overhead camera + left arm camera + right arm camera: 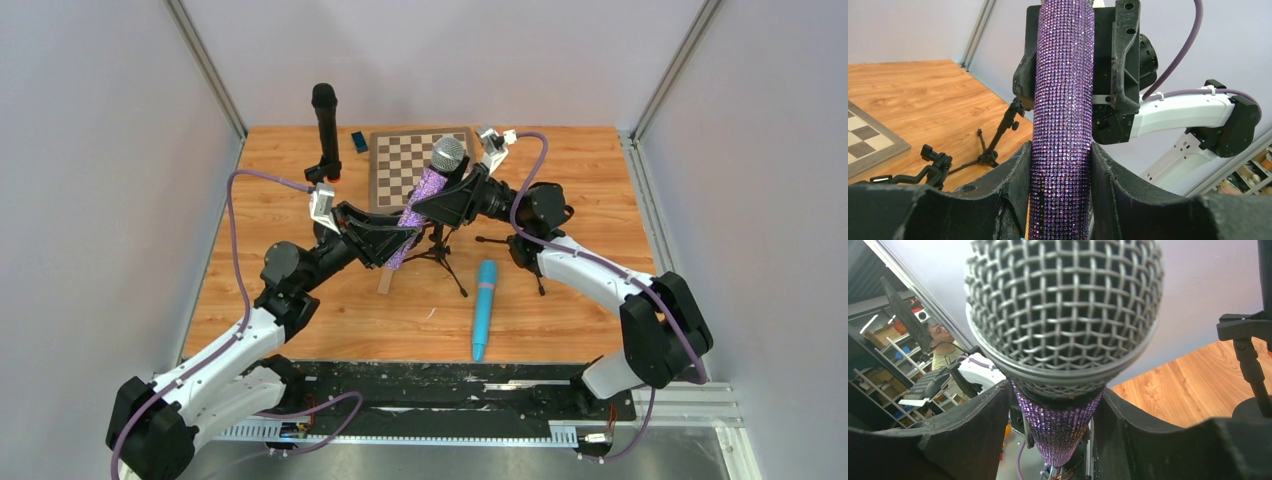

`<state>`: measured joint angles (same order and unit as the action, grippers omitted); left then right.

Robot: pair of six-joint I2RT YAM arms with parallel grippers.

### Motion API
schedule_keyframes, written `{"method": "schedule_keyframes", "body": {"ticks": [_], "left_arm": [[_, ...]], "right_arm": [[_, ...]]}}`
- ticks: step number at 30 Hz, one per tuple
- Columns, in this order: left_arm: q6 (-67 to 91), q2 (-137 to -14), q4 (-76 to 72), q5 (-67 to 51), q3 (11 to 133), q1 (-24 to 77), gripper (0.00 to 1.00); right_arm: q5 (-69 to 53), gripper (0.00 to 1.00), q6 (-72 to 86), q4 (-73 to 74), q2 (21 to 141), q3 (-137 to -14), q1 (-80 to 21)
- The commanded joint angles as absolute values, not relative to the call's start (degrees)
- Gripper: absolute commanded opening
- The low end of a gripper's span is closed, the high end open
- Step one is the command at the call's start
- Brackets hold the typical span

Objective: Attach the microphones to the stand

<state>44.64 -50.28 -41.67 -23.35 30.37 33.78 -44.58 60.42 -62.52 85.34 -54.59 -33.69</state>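
Left claw (1060,150) is clamped on the purple microphone (1063,75), low on its body, as its own wrist view shows. The right wrist view shows the silver grille (1063,305) just above the right claw (1052,395), fingers flanking the neck; whether they grip, I cannot tell.

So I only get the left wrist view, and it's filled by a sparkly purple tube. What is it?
Observer: A purple mic. The top view shows its silver grille.
Operator: Any other mics around?
Observer: A blue mic lies flat on the table, near its front edge.
Operator: Is that all?
Observer: No, a black mic stands upright at the far left.
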Motion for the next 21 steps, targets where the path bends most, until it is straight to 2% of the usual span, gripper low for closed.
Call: {"method": "schedule_keyframes", "body": {"ticks": [1, 3, 11, 14, 17, 18, 19, 20, 21], "left_arm": [[44.28, -49.77, -46.26, -23.22, 31.61, 34.10, 0.00], [44.22, -49.79, -46.23, -23.16, 31.61, 34.12, 0.00], [44.54, -50.96, -46.83, -22.90, 31.31, 34.19, 0.00], [44.56, -51.08, -47.16, -22.32, 31.07, 34.19, 0.03], [45.57, -50.84, -49.43, -21.17, 29.56, 34.19, 0.32], [45.94, -50.77, -50.33, -20.19, 29.06, 34.26, 0.50], [47.02, -50.73, -52.18, -19.54, 27.94, 34.22, 0.60], [47.59, -50.76, -53.16, -18.25, 27.42, 34.26, 0.77], [48.53, -50.86, -54.58, -17.69, 26.50, 34.23, 0.83]], "right_arm": [[-44.68, 0.55, 60.83, -66.67, 84.78, -56.52, -34.01], [-44.52, 0.47, 60.55, -66.62, 84.42, -56.57, -34.01], [-44.99, 0.02, 60.45, -66.62, 84.55, -57.08, -34.01], [-45.25, 0.00, 59.47, -65.79, 84.44, -57.13, -34.01], [-45.21, 0.00, 56.37, -62.15, 83.85, -57.31, -34.01], [-44.99, 0.00, 55.20, -60.81, 83.52, -57.16, -34.01], [-44.69, 0.00, 54.10, -59.50, 83.19, -57.02, -34.01], [-44.28, 0.00, 52.84, -57.97, 82.74, -56.83, -34.01], [-43.88, 0.00, 51.66, -56.25, 82.40, -56.67, -34.01]]}}
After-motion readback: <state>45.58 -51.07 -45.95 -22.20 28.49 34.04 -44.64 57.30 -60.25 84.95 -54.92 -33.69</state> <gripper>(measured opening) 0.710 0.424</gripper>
